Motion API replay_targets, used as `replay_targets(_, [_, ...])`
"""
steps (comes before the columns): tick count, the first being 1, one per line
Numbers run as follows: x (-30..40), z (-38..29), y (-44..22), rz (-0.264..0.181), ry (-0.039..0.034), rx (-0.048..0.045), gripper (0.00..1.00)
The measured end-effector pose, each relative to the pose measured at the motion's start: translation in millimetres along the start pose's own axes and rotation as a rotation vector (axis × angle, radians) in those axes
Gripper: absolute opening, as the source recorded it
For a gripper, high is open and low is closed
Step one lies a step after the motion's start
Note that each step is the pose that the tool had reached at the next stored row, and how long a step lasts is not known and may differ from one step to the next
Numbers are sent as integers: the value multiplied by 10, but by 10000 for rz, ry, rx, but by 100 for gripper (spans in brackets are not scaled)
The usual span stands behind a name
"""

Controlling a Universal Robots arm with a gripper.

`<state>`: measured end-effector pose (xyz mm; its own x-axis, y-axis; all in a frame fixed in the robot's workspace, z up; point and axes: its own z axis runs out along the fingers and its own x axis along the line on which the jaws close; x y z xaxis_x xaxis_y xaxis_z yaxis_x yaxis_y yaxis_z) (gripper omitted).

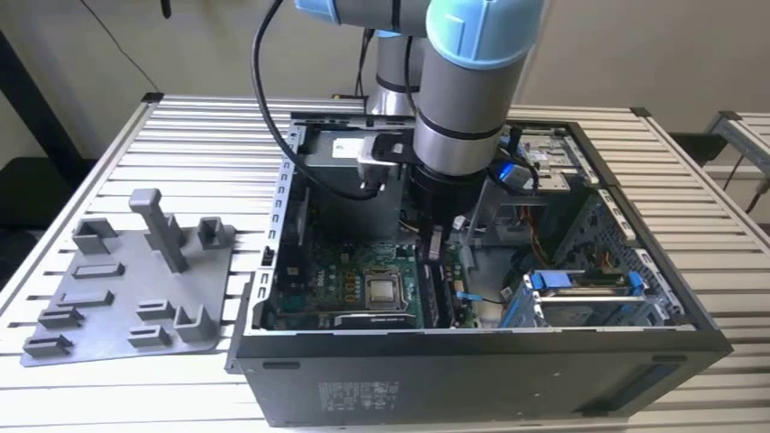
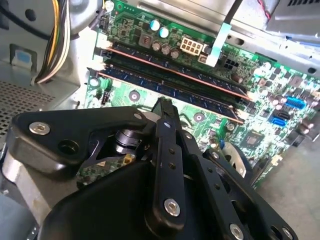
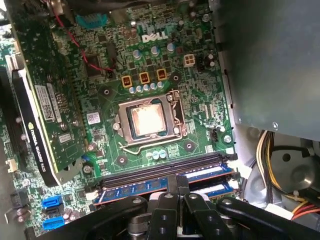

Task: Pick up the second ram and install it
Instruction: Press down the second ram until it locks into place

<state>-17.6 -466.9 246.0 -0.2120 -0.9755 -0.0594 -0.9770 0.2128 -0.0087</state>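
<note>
- On the slatted table (image 1: pixel 180 135), exterior view: the arm reaches down into the open computer case (image 1: pixel 481 361); the gripper (image 1: pixel 435 242) sits low over the motherboard (image 1: pixel 349 289), just beside the bare processor socket (image 1: pixel 385 290). A grey plastic tray (image 1: pixel 126 289) lies outside the case, towards the exterior view's left.
- Second wrist view: the gripper (image 2: pixel 165 107) points at the memory slots — two long sticks stand seated there side by side, edge up, one of them the second ram (image 2: pixel 170 85). I cannot tell which stick that is, nor whether the fingers touch it.
- First wrist view: the gripper (image 3: pixel 178 182) is narrowed directly over the ram (image 3: pixel 150 186) in the blue slots; a graphics card (image 3: pixel 37 110) stands well apart.
</note>
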Motion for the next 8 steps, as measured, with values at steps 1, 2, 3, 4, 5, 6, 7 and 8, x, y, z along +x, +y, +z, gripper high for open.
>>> replay_targets(1, [1,2,0,-121,-2,-5,11])
replay_targets(2, [4,2,-1,-227,-1,-10,11])
replay_targets(3, [8,2,-2,-316,0,-14,11])
replay_targets(4, [11,3,-2,-416,-4,-18,11])
replay_targets(5, [14,5,-3,-510,-6,-21,11])
replay_targets(6, [17,6,-4,-606,-7,-23,11])
replay_targets(7, [21,8,-5,-692,-9,-25,11])
replay_targets(8, [26,9,-6,-765,-10,-27,11])
